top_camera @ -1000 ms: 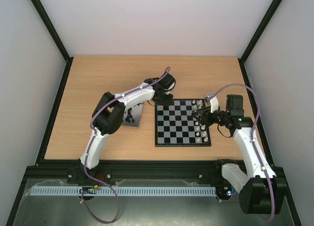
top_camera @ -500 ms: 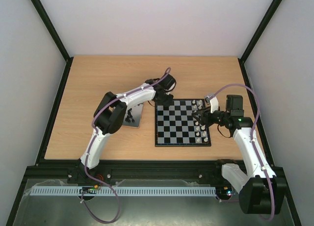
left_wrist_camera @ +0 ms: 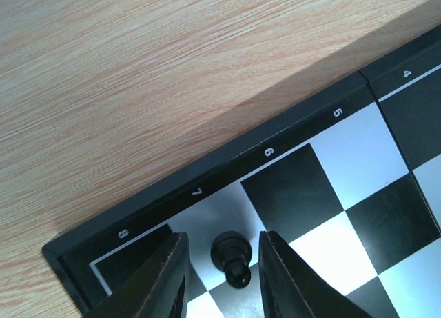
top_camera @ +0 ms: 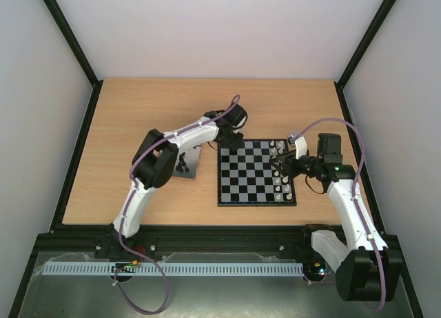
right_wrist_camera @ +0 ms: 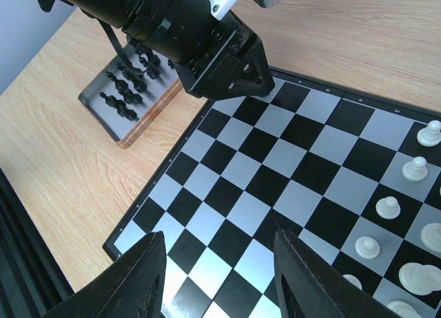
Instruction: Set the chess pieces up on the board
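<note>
left gripper (left_wrist_camera: 222, 239): On my left wrist camera the jaws stand partly open on either side of a black pawn (left_wrist_camera: 233, 259). A strip of light square shows on each side of the pawn, so I see nothing gripped.
black pawn: It sits on a light square in the far-left corner region of the chessboard (left_wrist_camera: 207, 174), by the border mark 7. I cannot tell whether it stands straight or leans. The overhead view hides it under the left gripper.
chessboard: It lies flat on the wooden table (top_camera: 124, 125), right of the middle. Only the overhead view shows all of it. The left wrist view gives just one corner and its numbered border.
right gripper (right_wrist_camera: 220, 239): My right wrist camera shows the jaws wide apart with bare squares between them and nothing held. From overhead it hangs over the right side of the board, among the white pieces, and there I cannot read the jaws.
white pieces (right_wrist_camera: 386, 207): They are lined up in the columns along the right edge of the board. The right wrist view shows single pawns clearly, while overhead they are only pale dots.
black chess pieces (right_wrist_camera: 129, 83): A cluster of them is in the metal tray. The right wrist view shows them in rows, and I cannot count them.
metal tray (top_camera: 195, 167): It is just left of the board, partly under the left arm when seen from above. The right wrist view shows it beyond the board's left edge, apart from the board.
</note>
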